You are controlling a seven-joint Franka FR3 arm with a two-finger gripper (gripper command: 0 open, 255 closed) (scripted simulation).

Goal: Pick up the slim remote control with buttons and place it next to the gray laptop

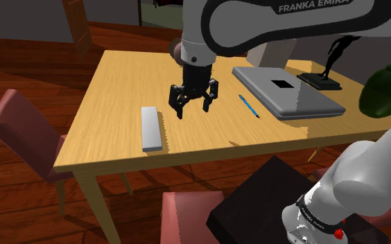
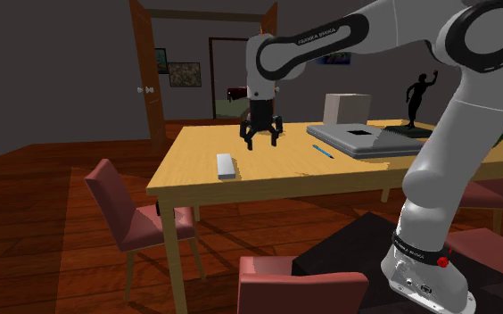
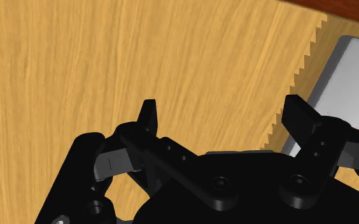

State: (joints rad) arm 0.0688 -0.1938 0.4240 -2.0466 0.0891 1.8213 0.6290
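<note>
Overhead, arm [image 1: 256, 28] cropped; tool [image 1: 194, 110] spread near remote [image 1: 151, 128].

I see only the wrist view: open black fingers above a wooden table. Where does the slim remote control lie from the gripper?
Observer: In the shoulder view, the slim pale grey remote control lies flat on the light wooden table, to the lower left of the black two-finger gripper, untouched.
Operator: And on which side is the laptop?
Observer: The closed grey laptop lies toward that view's right, on the gripper's other side from the remote control.
</note>
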